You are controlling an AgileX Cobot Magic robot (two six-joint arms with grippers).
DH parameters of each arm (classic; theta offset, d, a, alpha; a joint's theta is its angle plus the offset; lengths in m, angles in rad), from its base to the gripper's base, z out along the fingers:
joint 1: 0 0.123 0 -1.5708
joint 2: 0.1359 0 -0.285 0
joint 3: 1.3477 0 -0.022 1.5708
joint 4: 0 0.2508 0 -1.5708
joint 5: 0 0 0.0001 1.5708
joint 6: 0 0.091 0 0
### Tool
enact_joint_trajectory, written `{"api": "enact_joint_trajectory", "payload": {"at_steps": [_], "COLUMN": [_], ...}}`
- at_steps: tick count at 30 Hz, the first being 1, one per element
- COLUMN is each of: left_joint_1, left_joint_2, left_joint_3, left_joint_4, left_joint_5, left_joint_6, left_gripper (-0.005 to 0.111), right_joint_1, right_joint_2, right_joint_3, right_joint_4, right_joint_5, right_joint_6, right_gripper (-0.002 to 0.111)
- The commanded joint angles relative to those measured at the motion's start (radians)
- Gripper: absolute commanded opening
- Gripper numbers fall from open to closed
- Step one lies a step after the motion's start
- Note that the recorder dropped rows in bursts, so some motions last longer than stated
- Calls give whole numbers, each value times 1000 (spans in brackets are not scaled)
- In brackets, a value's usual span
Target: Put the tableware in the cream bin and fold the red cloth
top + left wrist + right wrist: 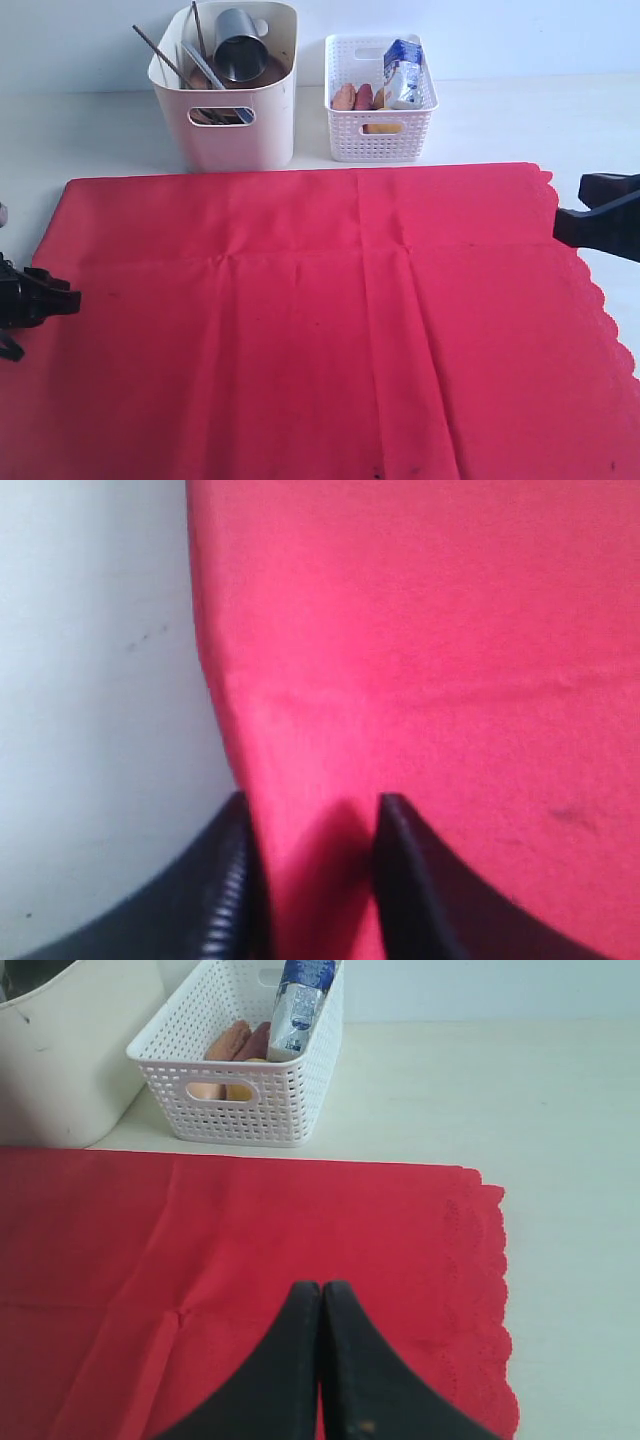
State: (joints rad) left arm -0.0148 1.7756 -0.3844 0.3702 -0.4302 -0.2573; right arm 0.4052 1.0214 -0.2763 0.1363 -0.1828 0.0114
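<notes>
The red cloth [300, 320] lies spread flat over the table, its scalloped edge on the right. My left gripper [313, 800] is open at the cloth's left edge [70, 298]. One finger is over bare table and the other over the fabric. My right gripper [321, 1285] is shut with nothing in it, well above the cloth near the far right corner [558, 225]. The cream bin [240, 135] stands behind the cloth. A steel cup [240, 57], dark chopsticks [160, 52] and a knife [205, 68] stick out of it.
A white lattice basket [380, 135] beside the bin holds a milk carton [403, 75] and sausages [345, 97]. It also shows in the right wrist view as the basket [240, 1100]. Bare pale table [600, 120] lies to the right of the cloth and behind it.
</notes>
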Motion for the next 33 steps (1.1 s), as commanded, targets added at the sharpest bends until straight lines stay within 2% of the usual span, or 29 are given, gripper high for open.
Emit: {"api": "enact_joint_trajectory", "payload": {"at_steps": [1,3,5,8,12,16,20,24,33], "left_joint_1": [-6,-4,5,48,59,49,-7,-78,-244], "left_joint_2": [15,12,-12,-85,-192,-283,-341,-386,-486], "left_joint_3": [1,-6,-40,-110,-186,-201,-201,-201,-201], "left_joint_4": [14,12,12,12,30,30,30,26,11], "left_joint_5": [19,39,131,252,407,443,479,519,548], "left_joint_6": [-13,-13,13,18,47,42,40,40,37], "left_gripper": [1,1,1,1,1,1,1,1,1], "right_joint_1": [-3,-1,34,146,313,434,491,509,509], "right_joint_2": [-7,-7,-7,29,288,581,756,866,947], "right_joint_3": [4,2,-3,-50,-172,-329,-465,-569,-620], "right_joint_4": [-5,-5,-8,-8,-8,-8,-8,-14,-25], "right_joint_5": [15,28,32,111,116,106,125,197,277], "right_joint_6": [-1,-1,-1,-1,-1,-3,-11,-11,-11], "right_gripper": [0,0,0,0,0,0,0,0,0]}}
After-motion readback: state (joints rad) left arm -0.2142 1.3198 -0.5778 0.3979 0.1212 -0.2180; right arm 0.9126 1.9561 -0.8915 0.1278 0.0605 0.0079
